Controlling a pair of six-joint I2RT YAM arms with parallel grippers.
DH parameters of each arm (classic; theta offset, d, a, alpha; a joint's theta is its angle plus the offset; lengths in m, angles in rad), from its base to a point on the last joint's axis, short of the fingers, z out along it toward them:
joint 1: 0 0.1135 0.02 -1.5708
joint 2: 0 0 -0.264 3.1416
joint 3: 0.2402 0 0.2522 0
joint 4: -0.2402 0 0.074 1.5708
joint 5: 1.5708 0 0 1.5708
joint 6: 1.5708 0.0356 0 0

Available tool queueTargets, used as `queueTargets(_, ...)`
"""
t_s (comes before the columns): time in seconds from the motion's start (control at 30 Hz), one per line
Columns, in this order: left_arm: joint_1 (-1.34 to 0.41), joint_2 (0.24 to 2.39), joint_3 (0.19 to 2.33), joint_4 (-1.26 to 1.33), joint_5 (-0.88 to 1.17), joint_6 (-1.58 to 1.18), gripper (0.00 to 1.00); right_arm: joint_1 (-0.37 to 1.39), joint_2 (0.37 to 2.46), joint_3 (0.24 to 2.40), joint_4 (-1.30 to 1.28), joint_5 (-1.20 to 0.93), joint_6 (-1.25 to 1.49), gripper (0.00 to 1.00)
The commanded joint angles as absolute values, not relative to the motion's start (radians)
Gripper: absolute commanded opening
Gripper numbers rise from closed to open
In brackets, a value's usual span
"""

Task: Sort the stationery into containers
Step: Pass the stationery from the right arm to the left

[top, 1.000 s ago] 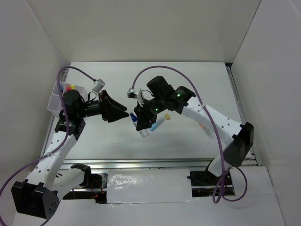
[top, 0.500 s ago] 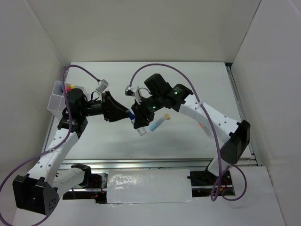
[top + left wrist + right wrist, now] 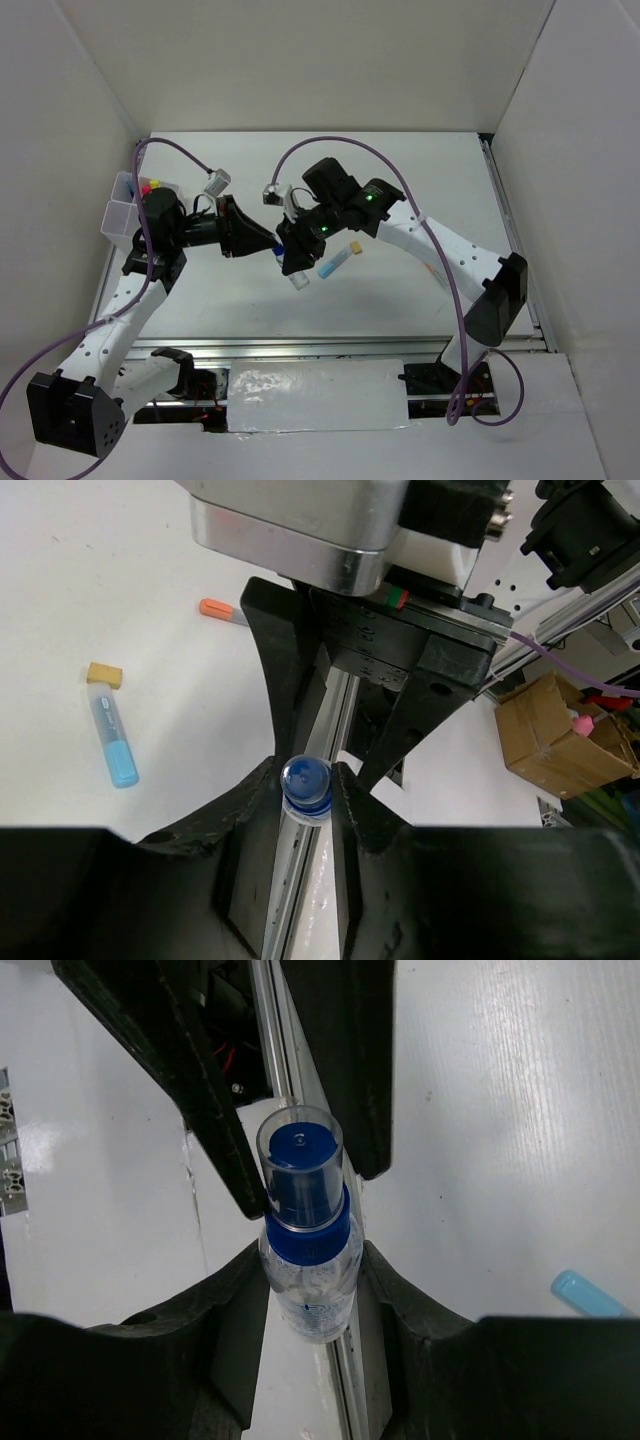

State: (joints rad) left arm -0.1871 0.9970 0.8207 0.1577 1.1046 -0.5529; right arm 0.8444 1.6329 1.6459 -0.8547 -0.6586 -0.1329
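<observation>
A clear blue-capped bottle [image 3: 305, 1260] hangs in mid-air between both grippers. My right gripper [image 3: 312, 1285] is shut on its body. My left gripper [image 3: 305, 780] has its jaws closed against the blue cap [image 3: 306, 783]. In the top view the two grippers meet at the table's middle, left [image 3: 272, 247] and right [image 3: 295, 262], with the bottle [image 3: 297, 272] between them. A light-blue marker [image 3: 338, 262] lies on the table just right of them. The translucent organizer box [image 3: 122, 208] stands at the far left with pink and yellow caps [image 3: 150, 185] in it.
An orange-capped tube [image 3: 222, 610] and the light-blue marker [image 3: 112, 742] lie on the white table in the left wrist view. The tube lies under the right arm. White walls enclose the table; a metal rail [image 3: 330, 348] runs along its near edge.
My right gripper has barely moved with the bottle. My left gripper has closed and now has the cap between its fingers.
</observation>
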Motion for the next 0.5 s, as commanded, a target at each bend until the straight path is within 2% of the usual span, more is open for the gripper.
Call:
queueTargets(0.0, -0.190, 0.980, 0.838, 0.193, 1.117, -0.548, 0.37, 0.854, 1.634, 1.710, -0.848, -0.669, -0.118, 0.00)
queueTargets(0.1, -0.192, 0.985, 0.844, 0.180, 1.115, -0.538, 0.15, 0.854, 1.632, 1.713, -0.848, -0.655, -0.114, 0.00)
queueTargets(0.13, -0.190, 0.985, 0.853, 0.157, 1.105, -0.525, 0.05, 0.854, 1.629, 1.715, -0.845, -0.652, -0.110, 0.00)
queueTargets(0.2, -0.190, 0.988, 0.862, 0.137, 1.094, -0.511, 0.00, 0.854, 1.628, 1.713, -0.842, -0.640, -0.104, 0.04)
queueTargets(0.3, -0.190, 0.983, 0.882, 0.074, 1.042, -0.476, 0.00, 0.848, 1.634, 1.726, -0.851, -0.606, -0.086, 0.44)
queueTargets(0.33, -0.189, 0.982, 0.899, 0.016, 1.020, -0.442, 0.00, 0.847, 1.631, 1.727, -0.851, -0.600, -0.078, 0.63)
queueTargets(0.4, -0.169, 0.976, 0.914, -0.029, 0.989, -0.411, 0.00, 0.830, 1.620, 1.717, -0.845, -0.594, -0.069, 0.74)
queueTargets(0.47, -0.144, 0.968, 0.919, -0.072, 0.980, -0.399, 0.00, 0.816, 1.600, 1.701, -0.844, -0.595, -0.061, 0.79)
